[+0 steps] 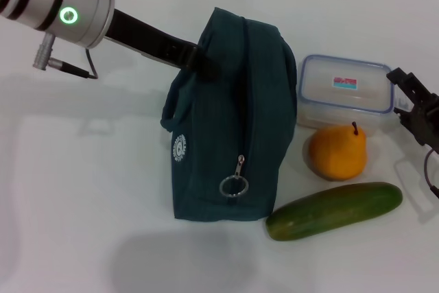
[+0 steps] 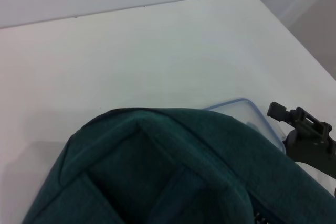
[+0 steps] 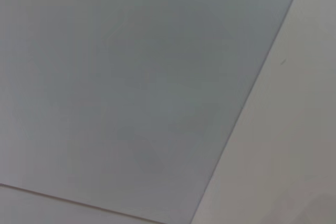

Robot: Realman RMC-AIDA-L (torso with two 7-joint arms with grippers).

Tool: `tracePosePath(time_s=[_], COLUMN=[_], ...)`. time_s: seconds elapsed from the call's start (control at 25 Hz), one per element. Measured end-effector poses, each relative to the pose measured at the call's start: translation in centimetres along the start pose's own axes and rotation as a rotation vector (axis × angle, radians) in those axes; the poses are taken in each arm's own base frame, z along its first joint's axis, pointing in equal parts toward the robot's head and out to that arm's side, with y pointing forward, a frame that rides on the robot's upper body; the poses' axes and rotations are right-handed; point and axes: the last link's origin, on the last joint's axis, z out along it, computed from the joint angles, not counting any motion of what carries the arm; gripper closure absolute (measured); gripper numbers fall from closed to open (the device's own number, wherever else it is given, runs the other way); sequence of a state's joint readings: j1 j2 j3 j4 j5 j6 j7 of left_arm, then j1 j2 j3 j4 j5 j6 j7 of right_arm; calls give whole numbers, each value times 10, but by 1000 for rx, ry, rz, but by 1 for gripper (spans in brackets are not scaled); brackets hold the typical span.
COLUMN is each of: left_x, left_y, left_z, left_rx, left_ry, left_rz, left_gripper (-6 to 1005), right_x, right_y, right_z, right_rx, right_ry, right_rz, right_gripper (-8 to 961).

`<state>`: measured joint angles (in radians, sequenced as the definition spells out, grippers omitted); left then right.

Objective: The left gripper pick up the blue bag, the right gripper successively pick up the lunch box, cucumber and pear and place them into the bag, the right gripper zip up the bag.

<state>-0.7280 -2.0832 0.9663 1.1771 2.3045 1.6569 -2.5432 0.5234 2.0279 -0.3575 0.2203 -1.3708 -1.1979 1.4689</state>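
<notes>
So the left gripper [image 1: 199,60] comes in from the upper left on its silver arm, green ring light glowing, and its black fingers are clamped on the top far edge of the blue bag [image 1: 230,121], right about where one of the loop handles meets the fabric. The fingers are closed on the bag. The left wrist view backs that up: it looks out over the teal fabric [image 2: 168,166], folds and a handle strap filling the lower part of the picture.

The bag itself stands upright on the white table [image 1: 82,190], roughly in the middle. The zipper runs down the side facing the camera and looks unzipped, with the metal ring pull [image 1: 234,184] hanging near the bottom. There's a small white round logo [image 1: 179,149] on the left-hand face, and a loop handle [image 1: 171,104] droops off that side.

Just to the right of the bag sits the lunch box [image 1: 346,94], clear with a blue-rimmed lid and a little red and blue sticker on top, lid on. In front of it is the pear [image 1: 337,152], stem up, touching or nearly touching the box. Nearer the camera lies the cucumber [image 1: 335,210], flat on the table at a slight angle, one end close to the bag's bottom corner.

The right gripper [image 1: 415,108] hangs at the right edge, just beyond the lunch box, fingers spread apart and holding nothing. It also shows up in the left wrist view [image 2: 307,137], past the corner of the box [image 2: 247,114]. The right wrist view shows only plain pale surfaces.
</notes>
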Motion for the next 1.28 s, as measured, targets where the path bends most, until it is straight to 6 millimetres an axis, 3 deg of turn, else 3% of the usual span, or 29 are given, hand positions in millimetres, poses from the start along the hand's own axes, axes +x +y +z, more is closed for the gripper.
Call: tracePosePath(time_s=[0.48,0.8,1.0,1.28], left_x=[1,2,2,2], left_y=[-2,-2,-1,-1], left_z=[1,3,4,4], left_rx=[6,-1,-4,-4], left_ry=[10,5,2,2], left_rz=[3,-1,1,0], left_gripper=[958,957,957,957], right_x=[0,1,4,3], right_y=[9,7,6,5], right_z=[9,4,-2,-6], right_rx=[-38,-36,-51,-48], right_ry=[21,18,25,15], right_rz=[-21,-11,-10,-13], right_gripper=[134,330,545,650])
